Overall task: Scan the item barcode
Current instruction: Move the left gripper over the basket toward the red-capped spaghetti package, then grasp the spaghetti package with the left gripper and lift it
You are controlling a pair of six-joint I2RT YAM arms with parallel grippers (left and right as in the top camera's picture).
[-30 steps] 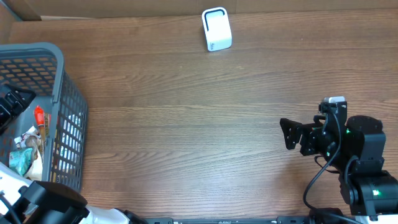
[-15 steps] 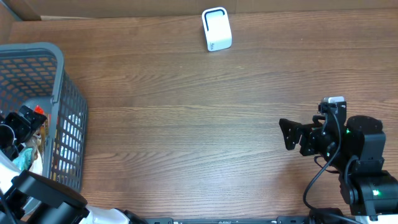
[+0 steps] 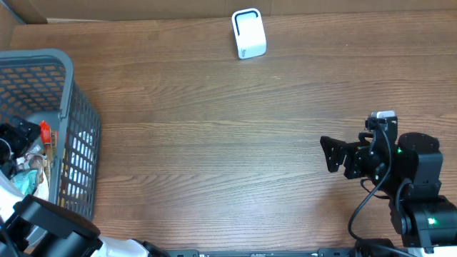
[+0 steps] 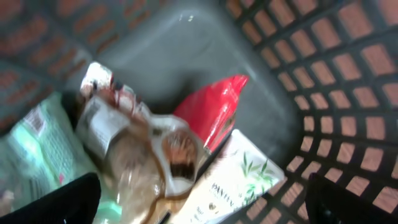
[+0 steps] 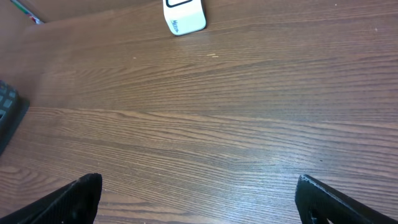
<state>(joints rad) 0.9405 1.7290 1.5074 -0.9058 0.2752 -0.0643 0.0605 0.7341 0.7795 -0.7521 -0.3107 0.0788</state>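
Several packets lie in the grey basket at the table's left edge: a red pouch, a white Pantene sachet, a brown-and-white snack bag and a pale green packet. My left gripper hangs inside the basket just above them, open, with the sachet and snack bag between its fingers and nothing gripped. The white barcode scanner stands at the far middle of the table, also seen in the right wrist view. My right gripper hovers open over bare wood at the right.
The basket's lattice walls close in around the left gripper. A cardboard edge runs along the table's far side. Brown wood stretches between basket, scanner and right arm.
The left gripper has shifted within the basket, first toward the near side, then slightly back, staying over the packets. The right arm has not moved.
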